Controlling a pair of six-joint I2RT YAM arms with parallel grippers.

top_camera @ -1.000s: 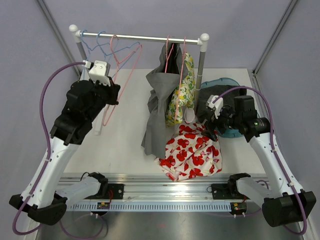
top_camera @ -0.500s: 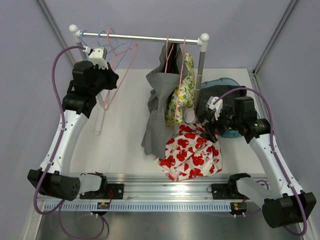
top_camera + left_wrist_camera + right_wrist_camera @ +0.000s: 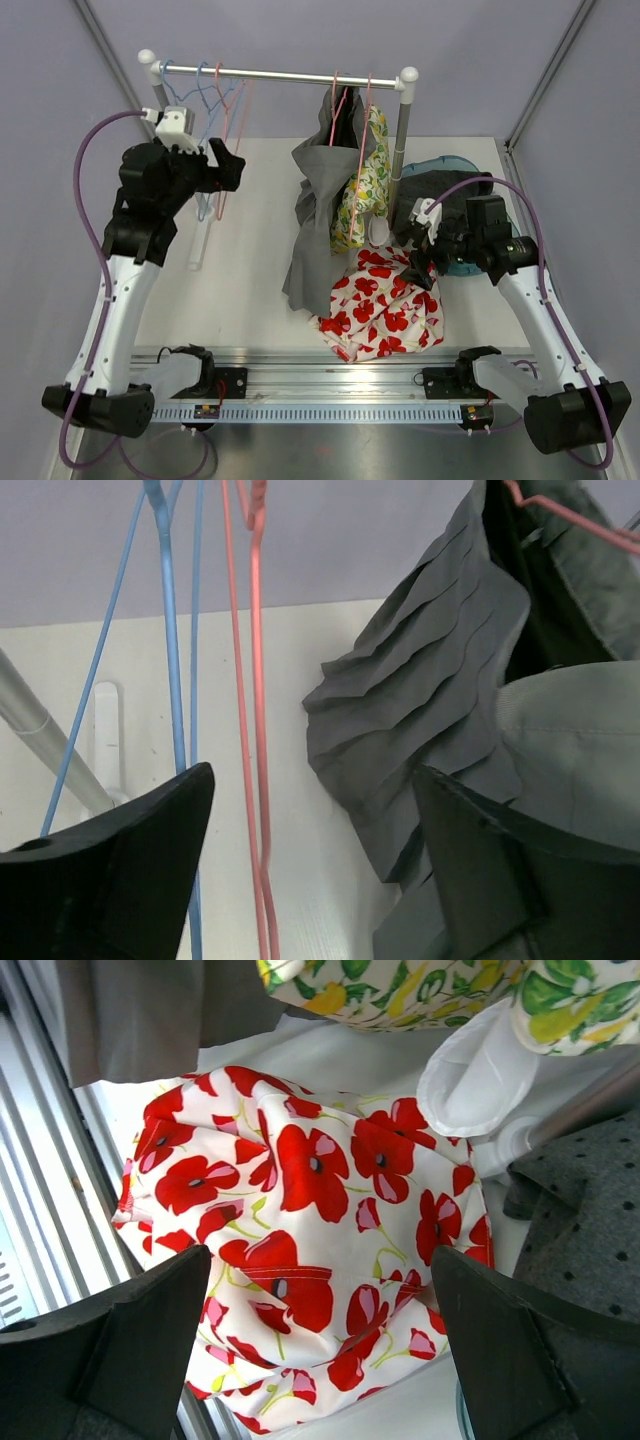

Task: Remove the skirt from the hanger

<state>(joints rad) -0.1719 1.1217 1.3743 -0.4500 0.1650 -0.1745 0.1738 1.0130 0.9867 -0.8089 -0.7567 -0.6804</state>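
- left gripper (image 3: 312, 780) is up by the left end of the rail (image 3: 300, 73), jaws spread wide and nothing pinched
- an empty pink hanger (image 3: 257, 680) hangs straight down off the rail and its wire runs through the gap between those jaws; can't tell if it touches either one
- a couple of empty blue hangers (image 3: 200, 100) hang just to the left of it on the same rail
- right gripper (image 3: 320, 1260) hovers low over the bench (image 3: 250, 280) on the right side, jaws spread apart too, holding nothing
- right under it the poppy-print skirt (image 3: 385, 305) lies in a crumpled heap on the bench near the front edge, off any hanger
- grey pleated skirt (image 3: 315, 210) hangs from a pink wire hanger (image 3: 335, 100) near the right end of the rail, its hem drooping down to the bench
- a lemon-print garment (image 3: 362, 190) hangs right beside the grey one, the two touching
- behind the right gripper there's a dark dotted garment (image 3: 580, 1210) piled by the rail's right post
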